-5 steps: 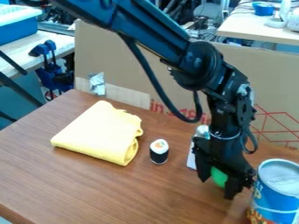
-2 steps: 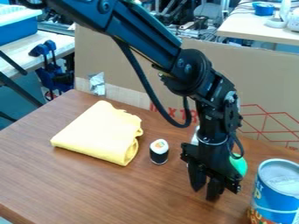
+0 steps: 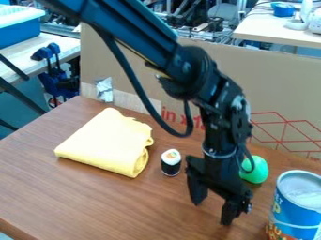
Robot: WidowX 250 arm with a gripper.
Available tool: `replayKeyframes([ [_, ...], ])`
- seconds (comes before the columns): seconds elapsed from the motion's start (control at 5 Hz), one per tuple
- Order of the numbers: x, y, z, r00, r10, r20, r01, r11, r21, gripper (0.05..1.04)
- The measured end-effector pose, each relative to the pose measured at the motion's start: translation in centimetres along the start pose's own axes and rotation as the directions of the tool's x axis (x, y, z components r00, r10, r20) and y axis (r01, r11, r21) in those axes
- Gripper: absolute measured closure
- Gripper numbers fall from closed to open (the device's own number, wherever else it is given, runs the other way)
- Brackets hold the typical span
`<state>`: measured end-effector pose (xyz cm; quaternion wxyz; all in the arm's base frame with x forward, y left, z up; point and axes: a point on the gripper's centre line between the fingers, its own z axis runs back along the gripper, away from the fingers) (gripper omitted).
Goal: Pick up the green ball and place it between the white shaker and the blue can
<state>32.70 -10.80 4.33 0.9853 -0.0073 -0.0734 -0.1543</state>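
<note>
1. Camera view, movement: the gripper [image 3: 212, 213] has shifted toward the left of the view and slightly lower since the preceding frame. The arm [image 3: 134, 30] above it has swung left as well.
2. Camera view, displaced item: the green object [image 3: 258, 174] now sits higher in the view, nearer the cardboard panel [image 3: 276, 75]. In the earliest frame it showed between the fingers; now it lies to the right of the gripper's wrist, on the table [image 3: 94, 201], partly behind a cable [image 3: 188, 119]. Whether the wrist touches it cannot be told.
3. Camera view, pincer: the two fingers stand well apart, wood surface visible between them, nothing held. The gap appears wider than in the preceding frame. Contact of the tips with the table cannot be confirmed.
4. Camera view, unchanged items: the sushi piece [image 3: 171, 162] stands upright just left of the gripper, white top, dark wrap. The folded yellow cloth [image 3: 103, 143] lies farther left, near it. The blue can [image 3: 298, 201] stands upright at the right edge.
</note>
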Motion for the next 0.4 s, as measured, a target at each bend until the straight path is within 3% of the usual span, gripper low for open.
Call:
replayKeyframes([
  [0.4, -3.1, -0.8, 6.3, 0.998, -0.030, 0.055, 0.028, 0.999, 0.043, 0.075],
])
